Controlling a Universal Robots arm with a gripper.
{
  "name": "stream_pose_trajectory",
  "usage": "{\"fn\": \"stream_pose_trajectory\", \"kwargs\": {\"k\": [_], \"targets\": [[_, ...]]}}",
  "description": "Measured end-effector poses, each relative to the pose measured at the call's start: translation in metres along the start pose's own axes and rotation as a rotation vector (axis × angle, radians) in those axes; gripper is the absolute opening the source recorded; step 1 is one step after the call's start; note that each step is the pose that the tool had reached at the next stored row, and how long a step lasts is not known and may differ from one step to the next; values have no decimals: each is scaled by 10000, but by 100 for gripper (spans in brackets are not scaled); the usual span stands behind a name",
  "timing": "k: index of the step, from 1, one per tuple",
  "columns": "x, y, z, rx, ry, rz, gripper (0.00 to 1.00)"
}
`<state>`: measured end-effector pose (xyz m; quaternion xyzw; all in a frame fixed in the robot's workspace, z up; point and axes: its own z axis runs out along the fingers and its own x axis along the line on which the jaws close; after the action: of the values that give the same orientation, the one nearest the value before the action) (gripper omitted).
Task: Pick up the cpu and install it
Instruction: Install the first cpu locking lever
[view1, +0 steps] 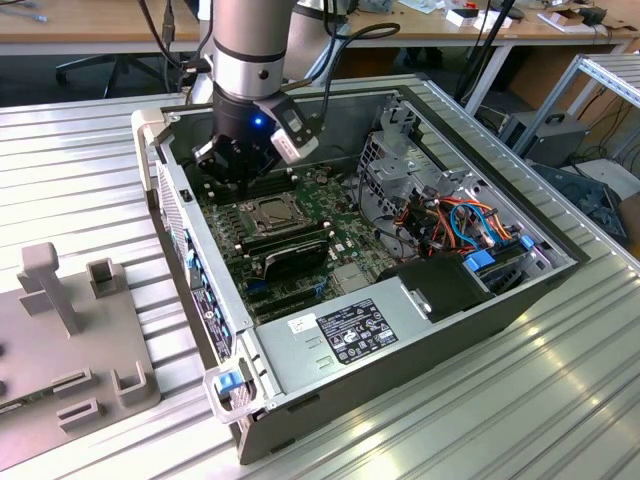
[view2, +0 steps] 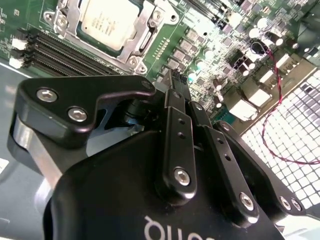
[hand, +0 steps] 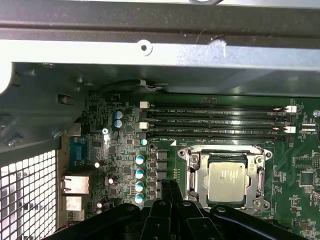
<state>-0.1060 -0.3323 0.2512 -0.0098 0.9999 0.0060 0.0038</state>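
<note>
**A:** Where is the small, flat, square cpu (hand: 227, 182) with the dull silver-grey metal top?

**B:** It lies flat in its socket on the green motherboard (hand: 300, 150), ringed by the shiny metal retention frame (hand: 192, 162). Both wrist views show it resting on the board, not in the grasp. I cannot tell whether the frame is latched.

**A:** And the black claw (view2: 177, 80)?

**B:** Clenched, by the look of it. In the second wrist view the two black fingers (view2: 175, 125) run side by side with hardly a gap at the tips. Nothing is between them, so it is grasping nothing.

**A:** How do the two lie to each other?

**B:** Near, but apart. In the exterior view the claw hangs in the upper part of the frame, toward the exterior view's left. It is inside the open grey metal computer case (view1: 470, 325). The cpu sits just below it in the picture, slightly toward the exterior view's right. In both wrist views the fingertips are over the board just beside the socket, so the chip is off to one side of the finger line, not under it.

**A:** Any long axis to line up?

**B:** Hardly, since the chip is square. Its edges run parallel to the long black memory slots (hand: 215, 120) next to the socket.

**A:** So how far along is the work?

**B:** My judgement is that the chip is already placed.
</note>
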Motion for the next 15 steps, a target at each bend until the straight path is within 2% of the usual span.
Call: {"fn": "stream_pose_trajectory", "kwargs": {"k": [2, 7, 8, 15], "targets": [[0, 3, 0, -89, -8, -5, 11], [0, 21, 0, -444, -32, -1, 11], [0, 25, 1, -484, -36, -1, 11], [1, 31, 8, -482, -34, 0, 11]]}}
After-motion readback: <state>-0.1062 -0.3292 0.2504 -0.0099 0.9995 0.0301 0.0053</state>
